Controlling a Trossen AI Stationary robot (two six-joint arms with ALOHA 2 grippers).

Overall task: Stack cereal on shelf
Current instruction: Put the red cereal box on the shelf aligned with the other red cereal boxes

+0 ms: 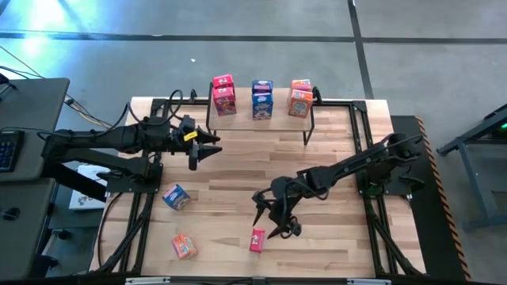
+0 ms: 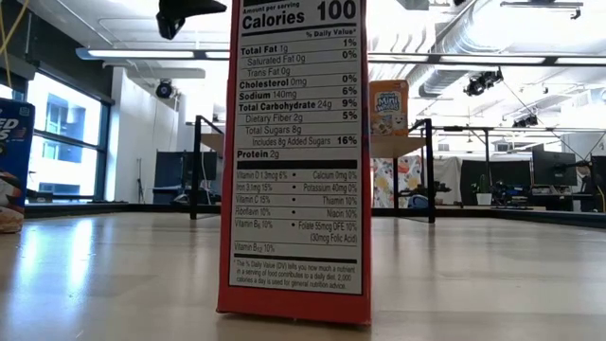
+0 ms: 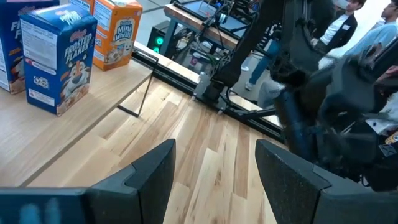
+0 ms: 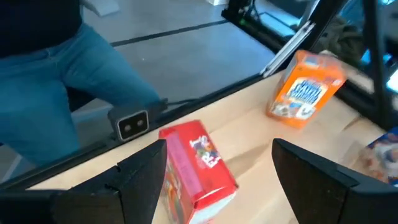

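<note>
Right gripper (image 1: 275, 224) hovers with fingers spread beside the red box (image 1: 257, 239) near the table's (image 1: 333, 229) front edge.
Its back panel reads "Calories 100". On the shelf (image 1: 261, 120) at the table's rear stand six boxes; "Frosted Flakes" (image 3: 57, 62) and "Mini Wheats" (image 3: 115, 32) are legible. Left gripper (image 1: 207, 149) waits, fingers spread, left of the shelf; bare wood lies between.

Colours we observe:
We note red boxes (image 1: 224, 95), blue boxes (image 1: 262, 98), orange boxes (image 1: 300, 98) on the light wooden shelf (image 1: 261, 129); black grippers.
</note>
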